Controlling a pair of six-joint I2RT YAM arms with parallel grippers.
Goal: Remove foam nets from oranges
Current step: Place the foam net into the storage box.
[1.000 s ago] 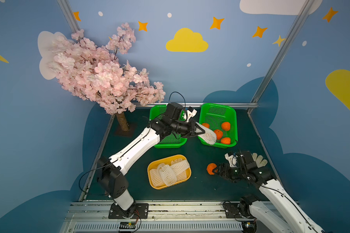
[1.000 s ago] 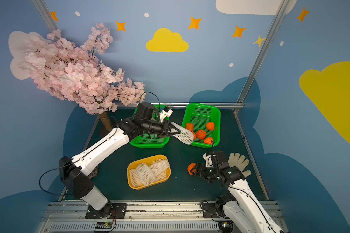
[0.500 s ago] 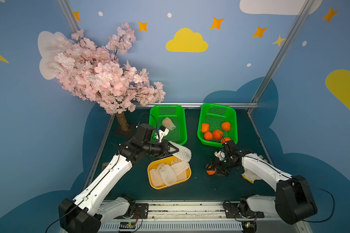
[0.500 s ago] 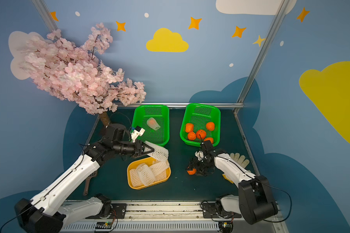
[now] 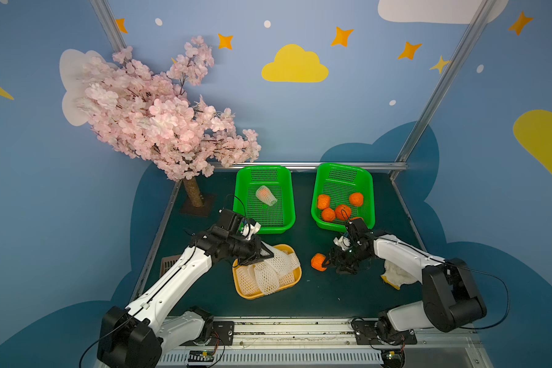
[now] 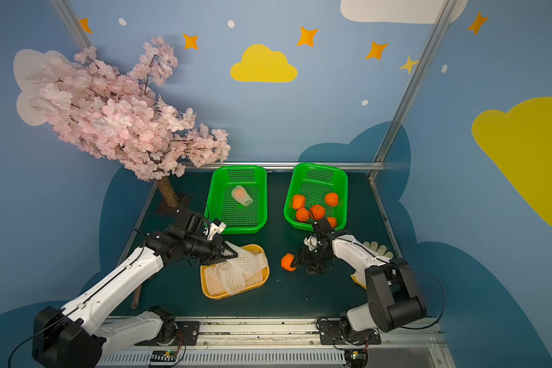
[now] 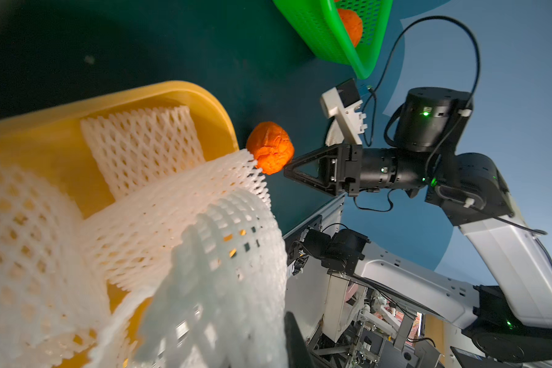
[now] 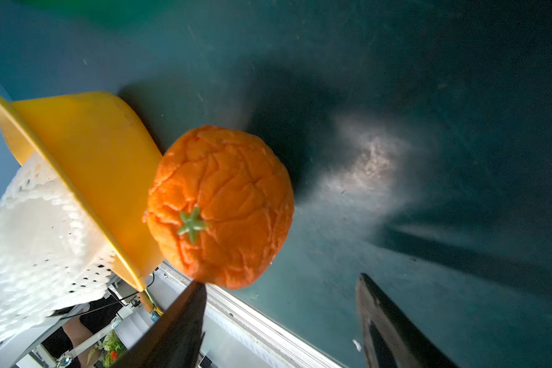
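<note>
In both top views your left end effector sits at lower centre of the frame, clamped on a foam net that drapes over the yellow tray, where other empty nets lie. Just right of the tray, a bare orange lies at the tip of your right end effector. Above them, one netted orange lies in the left green basket, and several loose oranges sit in the right green basket. In the left wrist view the foam net fills the lower left, and its free end reaches across the tray rim toward the bare orange at centre. Let go here and I judge it may slide out onto the bench. In the right wrist view the fingers stand wide apart along the bottom edge. The bare orange at centre is ahead of one tip, not between them. Close now and you would likely knock it rolling rather than grip it.
</note>
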